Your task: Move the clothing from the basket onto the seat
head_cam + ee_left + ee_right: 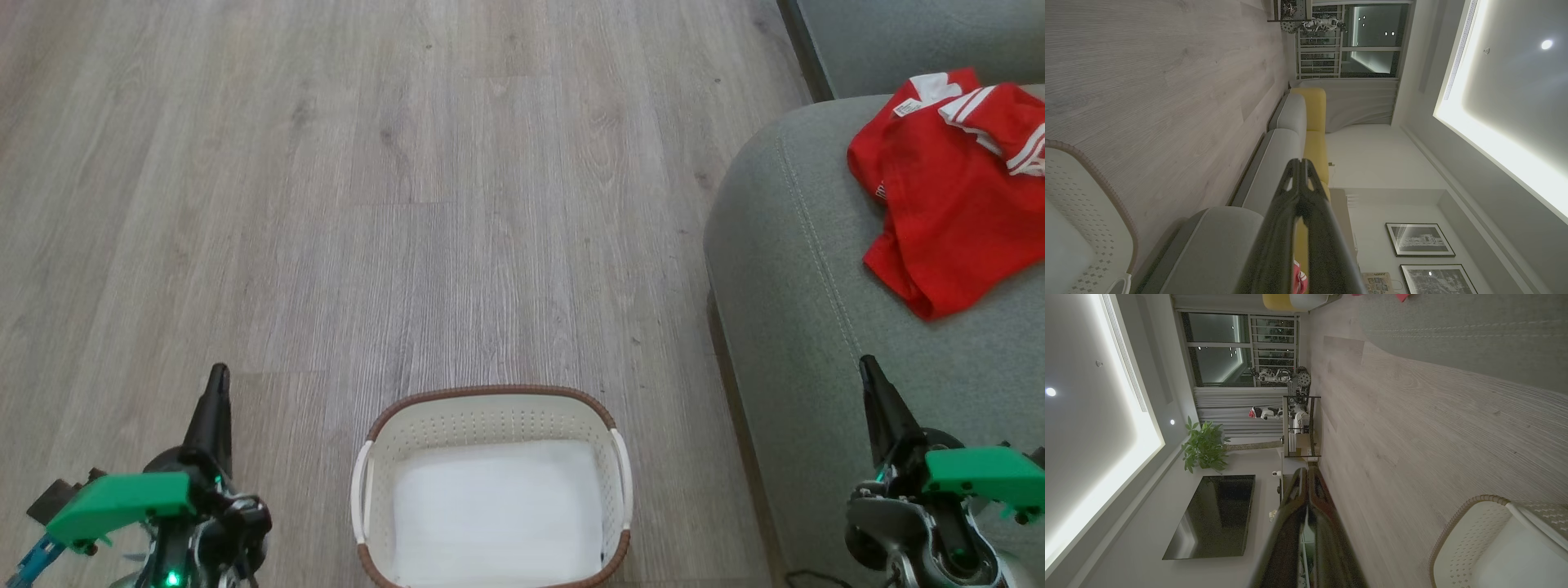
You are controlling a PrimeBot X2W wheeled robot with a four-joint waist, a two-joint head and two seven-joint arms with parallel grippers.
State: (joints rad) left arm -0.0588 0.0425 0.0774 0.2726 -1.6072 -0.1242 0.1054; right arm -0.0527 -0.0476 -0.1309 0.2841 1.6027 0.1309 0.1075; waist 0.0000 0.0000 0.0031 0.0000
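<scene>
Floor: pale grey wood-look planks (408, 204) ran under the left tool and stretched far ahead of both tools' tips, filling the gap between them.

Seat: the grey-green upholstered cushion (800, 269), with a rounded corner and a stitched seam, lay beneath and ahead of the right tool. It was well off to the right of the left tool, whose wrist view showed its rounded corner (1216, 245) close beside the fingers.

Television: a dark screen (1216, 514) hung on the wall in the right wrist view, beside that tool's fingers on the side away from the floor.

Basket: the cream oval basket (490, 404) with perforated walls, a brown rim and white side handles stood on the floor between the two tools, behind their tips. Its white bottom showed whole.

Clothing: the red garments (947, 212) with white stripes and trim lay crumpled on the seat. They were ahead of the right tool's tip and slightly to its right, well apart from it, and far from the basket.

Left tool: its two dark fingers (217, 384) were pressed together on nothing, pointing forward over the floor to the left of the basket.

Right tool: the fingers (867, 367) were likewise closed and empty, pointing forward over the seat's near edge, to the right of the basket.
</scene>
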